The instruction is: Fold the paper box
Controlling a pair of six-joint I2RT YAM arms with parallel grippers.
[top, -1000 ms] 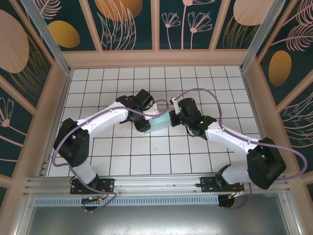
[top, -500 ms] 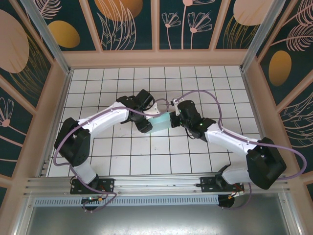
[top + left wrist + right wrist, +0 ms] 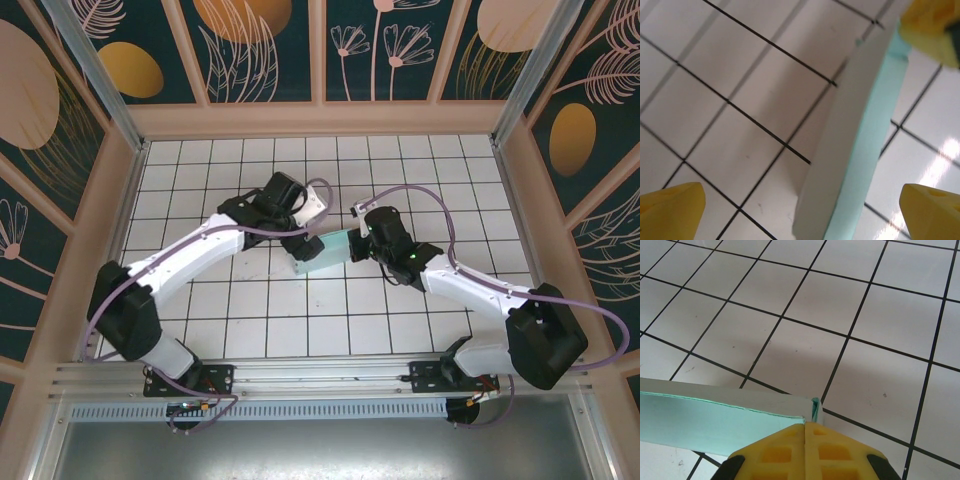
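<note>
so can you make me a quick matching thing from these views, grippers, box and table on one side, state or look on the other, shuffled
Column one:
1. left gripper
2. right gripper
3. paper box
4. table

Column two:
a. white tiles with black grid lines
b. wide open, a finger on either side of the card wall, not touching it
c. pale mint card, walls partly folded up
d. shut on a corner of the card

Pairs: 1-b, 2-d, 3-c, 4-a
</note>
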